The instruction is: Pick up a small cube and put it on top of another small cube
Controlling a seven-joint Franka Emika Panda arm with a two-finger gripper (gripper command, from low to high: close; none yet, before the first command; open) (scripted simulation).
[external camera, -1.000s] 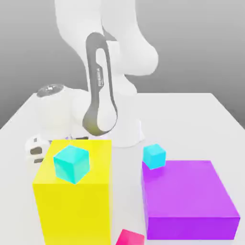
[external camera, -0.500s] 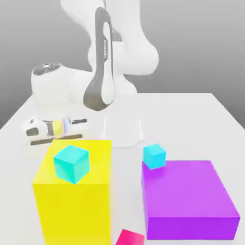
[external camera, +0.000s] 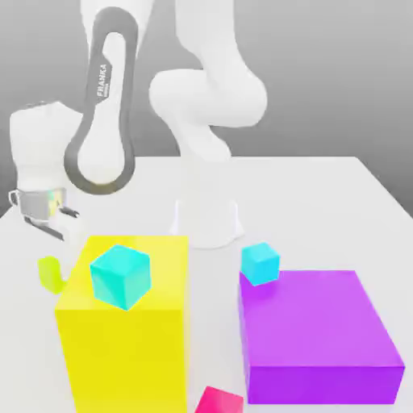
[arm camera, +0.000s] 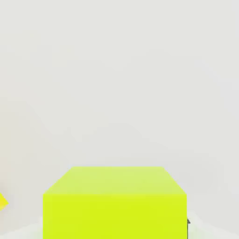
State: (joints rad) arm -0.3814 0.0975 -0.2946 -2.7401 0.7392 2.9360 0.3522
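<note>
Exterior view: claw over at left, pinching lime cube, near big yellow block. Hand view has same cube right between fingertips. Can't tell if it's clear of worktop tbh. Teal cube sits tilted-looking on yellow block, blue cube by far left corner of purple block. Red cube partly cut off at bottom edge, between both blocks.
</note>
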